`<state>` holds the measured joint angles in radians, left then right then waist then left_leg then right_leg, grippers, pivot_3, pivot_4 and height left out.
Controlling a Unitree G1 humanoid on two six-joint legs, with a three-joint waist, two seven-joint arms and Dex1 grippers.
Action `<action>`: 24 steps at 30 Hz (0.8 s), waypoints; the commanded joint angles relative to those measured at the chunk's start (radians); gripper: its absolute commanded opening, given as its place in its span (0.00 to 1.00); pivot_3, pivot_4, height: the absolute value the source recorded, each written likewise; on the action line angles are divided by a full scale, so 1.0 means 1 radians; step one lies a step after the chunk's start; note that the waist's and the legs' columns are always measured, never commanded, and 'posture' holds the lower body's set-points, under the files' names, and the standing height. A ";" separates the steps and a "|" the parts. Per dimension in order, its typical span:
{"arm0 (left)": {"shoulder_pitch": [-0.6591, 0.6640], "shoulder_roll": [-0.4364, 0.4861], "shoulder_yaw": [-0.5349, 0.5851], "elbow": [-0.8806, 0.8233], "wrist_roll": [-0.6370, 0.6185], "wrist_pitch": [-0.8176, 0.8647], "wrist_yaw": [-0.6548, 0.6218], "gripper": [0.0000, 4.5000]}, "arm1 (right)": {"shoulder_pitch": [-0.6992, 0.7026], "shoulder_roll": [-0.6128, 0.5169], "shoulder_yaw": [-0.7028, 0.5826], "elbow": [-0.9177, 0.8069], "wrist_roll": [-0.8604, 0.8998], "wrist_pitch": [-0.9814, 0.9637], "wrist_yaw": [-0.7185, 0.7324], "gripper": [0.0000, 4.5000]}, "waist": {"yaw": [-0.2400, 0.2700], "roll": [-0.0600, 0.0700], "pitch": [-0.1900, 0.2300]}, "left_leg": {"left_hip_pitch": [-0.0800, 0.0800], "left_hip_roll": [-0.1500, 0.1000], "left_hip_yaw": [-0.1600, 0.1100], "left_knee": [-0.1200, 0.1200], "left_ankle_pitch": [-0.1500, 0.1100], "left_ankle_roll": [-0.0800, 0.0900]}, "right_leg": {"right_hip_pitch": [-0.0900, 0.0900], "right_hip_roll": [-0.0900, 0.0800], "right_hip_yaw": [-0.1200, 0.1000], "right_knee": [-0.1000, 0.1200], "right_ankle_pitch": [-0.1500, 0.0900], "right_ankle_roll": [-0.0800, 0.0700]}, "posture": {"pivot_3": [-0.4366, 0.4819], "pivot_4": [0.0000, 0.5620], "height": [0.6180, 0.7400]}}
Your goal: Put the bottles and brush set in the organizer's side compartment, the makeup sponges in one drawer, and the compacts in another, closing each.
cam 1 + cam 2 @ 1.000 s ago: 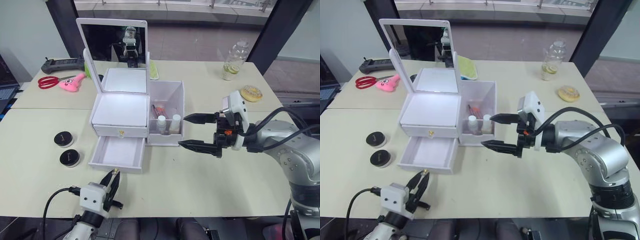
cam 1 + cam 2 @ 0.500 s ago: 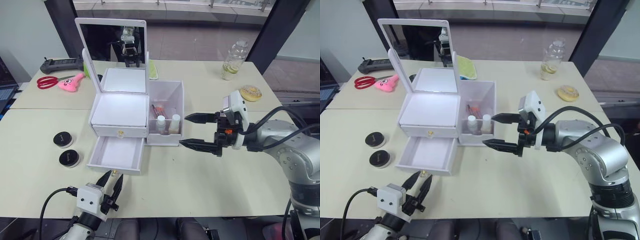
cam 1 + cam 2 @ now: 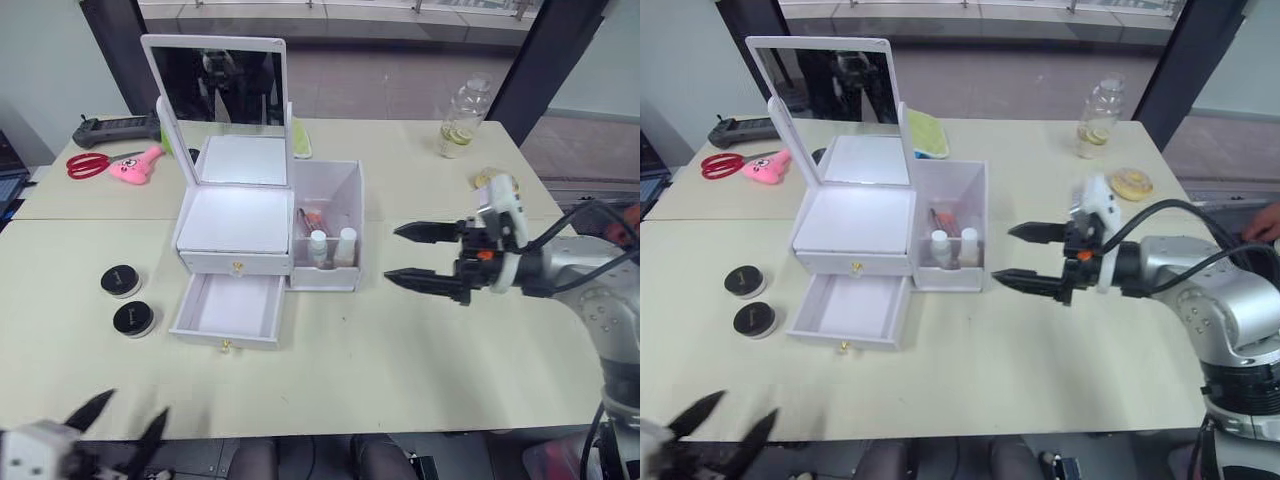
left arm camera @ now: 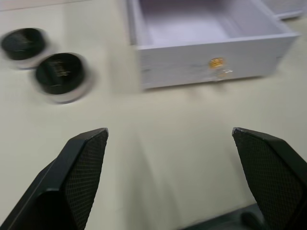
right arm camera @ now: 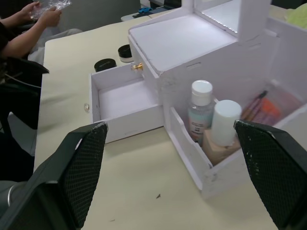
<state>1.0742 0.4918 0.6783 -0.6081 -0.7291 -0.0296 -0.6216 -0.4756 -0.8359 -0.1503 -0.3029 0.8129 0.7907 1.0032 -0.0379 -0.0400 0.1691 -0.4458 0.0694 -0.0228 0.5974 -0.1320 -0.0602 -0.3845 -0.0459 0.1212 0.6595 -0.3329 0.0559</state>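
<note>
Pale surface (image 3: 400,350) carries two compacts (image 3: 133,318) beside the open lower drawer (image 3: 230,310), small, rigid, probably light and slick-lidded, best pinched across their rims by the open, empty left pincer (image 4: 168,158); right pincer (image 3: 425,256) also gapes empty

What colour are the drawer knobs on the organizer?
Gold; the open drawer's knob shows best in the left wrist view.

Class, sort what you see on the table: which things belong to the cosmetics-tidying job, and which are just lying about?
Job: organizer, open lower drawer, side compartment, bottles, brush set, compacts.

Lying about: scissors, pink toy, drink bottle, remote, doughnut.
</note>
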 commanded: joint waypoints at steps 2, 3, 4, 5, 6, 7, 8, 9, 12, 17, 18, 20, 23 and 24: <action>-0.073 0.082 0.131 0.131 -0.094 0.055 -0.110 0.99 | 0.081 -0.010 -0.069 0.088 -0.042 -0.106 0.063 1.00 | -0.002 -0.001 0.000 | 0.000 0.000 0.001 0.000 0.000 0.000 | 0.000 0.000 0.001 -0.001 0.001 -0.001 | 0.48 0.27 1.00; -0.088 0.099 0.150 0.160 -0.113 0.080 -0.127 0.99 | 0.105 -0.017 -0.080 0.108 -0.057 -0.128 0.079 1.00 | -0.003 -0.001 0.000 | 0.000 0.000 0.002 0.000 0.000 0.001 | 0.000 0.000 0.001 -0.001 0.002 -0.003 | 0.48 0.27 1.00; -0.099 0.119 0.174 0.196 -0.131 0.105 -0.153 0.99 | 0.136 -0.022 -0.104 0.129 -0.051 -0.134 0.096 1.00 | -0.005 -0.001 0.000 | -0.001 0.000 0.002 0.000 0.001 0.002 | -0.001 0.000 0.001 -0.001 0.003 -0.005 | 0.48 0.27 1.00; -0.113 0.136 0.196 0.237 -0.128 0.117 -0.172 0.99 | 0.175 -0.029 -0.130 0.141 -0.038 -0.134 0.122 1.00 | -0.007 -0.001 0.000 | -0.001 0.000 0.002 0.000 0.002 0.003 | -0.001 0.000 0.001 -0.001 0.003 -0.005 | 0.48 0.27 1.00; -0.128 0.154 0.216 0.291 -0.130 0.138 -0.190 0.99 | 0.234 -0.044 -0.151 0.144 -0.038 -0.141 0.154 1.00 | -0.007 -0.001 0.000 | -0.002 0.000 0.002 -0.001 0.002 0.003 | -0.001 0.000 0.001 -0.001 0.003 -0.004 | 0.48 0.27 1.00; -0.148 0.167 0.232 0.344 -0.126 0.148 -0.204 0.99 | 0.294 -0.058 -0.166 0.146 -0.049 -0.153 0.182 1.00 | -0.007 -0.001 0.000 | -0.001 0.000 0.002 -0.001 0.002 0.003 | -0.001 0.000 0.001 0.000 0.003 -0.004 | 0.48 0.27 1.00; -0.167 0.178 0.243 0.396 -0.107 0.150 -0.213 0.99 | 0.346 -0.066 -0.188 0.146 -0.051 -0.156 0.195 1.00 | -0.007 -0.001 0.000 | -0.001 0.000 0.002 -0.002 0.002 0.003 | -0.001 0.000 0.001 0.001 0.003 -0.004 | 0.48 0.27 1.00; -0.184 0.188 0.258 0.446 -0.098 0.155 -0.226 0.99 | 0.392 -0.068 -0.222 0.158 -0.058 -0.167 0.192 1.00 | -0.007 -0.001 0.000 | 0.000 0.000 0.002 -0.003 0.002 0.003 | -0.002 0.001 0.001 0.002 0.003 -0.003 | 0.48 0.27 1.00; -0.234 0.222 0.329 0.596 -0.096 0.170 -0.255 0.99 | 0.548 -0.090 -0.382 0.204 -0.076 -0.191 0.198 1.00 | -0.007 -0.001 0.000 | 0.001 0.001 0.001 -0.005 0.002 0.003 | -0.002 0.002 0.000 0.005 0.002 -0.005 | 0.48 0.27 1.00; -0.272 0.290 0.386 0.754 -0.058 0.187 -0.324 0.99 | 0.742 -0.094 -0.552 0.180 -0.078 -0.191 0.229 1.00 | -0.009 -0.003 -0.002 | 0.003 0.000 0.002 -0.004 -0.001 -0.002 | -0.001 0.000 0.001 0.004 -0.001 -0.003 | 0.48 0.27 1.00; -0.283 0.308 0.391 0.782 -0.050 0.189 -0.337 0.99 | 0.763 -0.082 -0.562 0.168 -0.083 -0.200 0.222 1.00 | -0.009 -0.004 -0.003 | 0.004 0.001 0.002 -0.005 -0.003 -0.004 | -0.001 0.001 0.001 0.004 -0.002 -0.001 | 0.48 0.27 1.00; -0.316 0.348 0.400 0.815 -0.042 0.206 -0.353 0.99 | 0.798 -0.059 -0.581 0.134 -0.069 -0.194 0.211 1.00 | -0.010 -0.006 -0.004 | 0.005 0.002 0.002 -0.005 -0.003 -0.005 | -0.001 0.001 0.001 0.004 -0.001 -0.001 | 0.48 0.27 1.00; -0.363 0.377 0.394 0.822 -0.032 0.234 -0.363 0.99 | 0.812 -0.037 -0.589 0.093 -0.054 -0.182 0.186 1.00 | -0.010 -0.006 -0.004 | 0.005 0.002 0.003 -0.005 -0.003 -0.006 | -0.001 0.000 0.001 0.004 -0.001 -0.001 | 0.48 0.27 1.00; -0.382 0.387 0.385 0.827 -0.027 0.244 -0.367 0.99 | 0.814 -0.030 -0.588 0.076 -0.048 -0.175 0.175 1.00 | -0.009 -0.006 -0.005 | 0.005 0.002 0.005 -0.005 -0.003 -0.006 | -0.001 0.000 0.002 0.003 -0.001 -0.002 | 0.48 0.27 1.00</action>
<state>0.7039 0.8541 1.0408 0.2146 -0.7590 0.2013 -0.9763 0.3372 -0.8699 -0.7026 -0.1799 0.7323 0.6122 1.1939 -0.0471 -0.0459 0.1646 -0.4411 0.0711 -0.0178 0.5923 -0.1354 -0.0660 -0.3857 -0.0463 0.1232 0.6631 -0.3331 0.0527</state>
